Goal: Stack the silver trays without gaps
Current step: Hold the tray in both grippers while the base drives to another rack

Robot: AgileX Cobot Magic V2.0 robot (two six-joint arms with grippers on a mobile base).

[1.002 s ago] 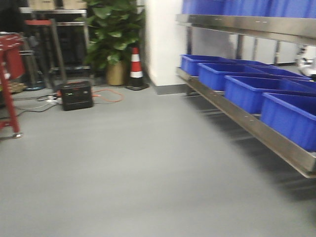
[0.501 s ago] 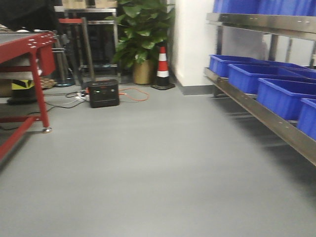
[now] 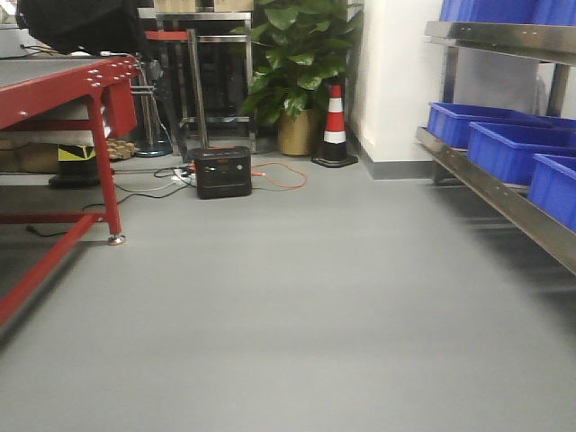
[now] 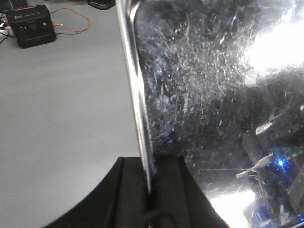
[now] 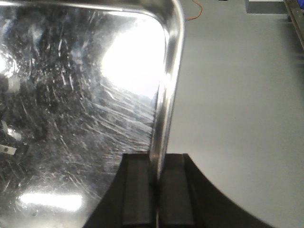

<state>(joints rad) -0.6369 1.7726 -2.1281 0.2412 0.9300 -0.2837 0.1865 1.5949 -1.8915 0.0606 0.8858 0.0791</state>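
Note:
A scratched, shiny silver tray (image 4: 209,95) fills the right of the left wrist view. My left gripper (image 4: 149,183) is shut on its thin left rim, one black finger on each side. In the right wrist view the silver tray (image 5: 80,109) fills the left side, and my right gripper (image 5: 156,178) is shut on its right rim. The tray hangs above the grey floor, carried between both grippers. Neither gripper nor any tray shows in the front view.
Ahead lies open grey floor (image 3: 297,297). A red metal table frame (image 3: 63,99) stands at the left, a steel rack with blue bins (image 3: 508,148) at the right. A black box with orange cable (image 3: 222,171), a traffic cone (image 3: 335,126) and a potted plant (image 3: 297,63) stand at the back.
The front view has swung left: the blue bins slid toward the right edge and the red table frame came further into view at the left.

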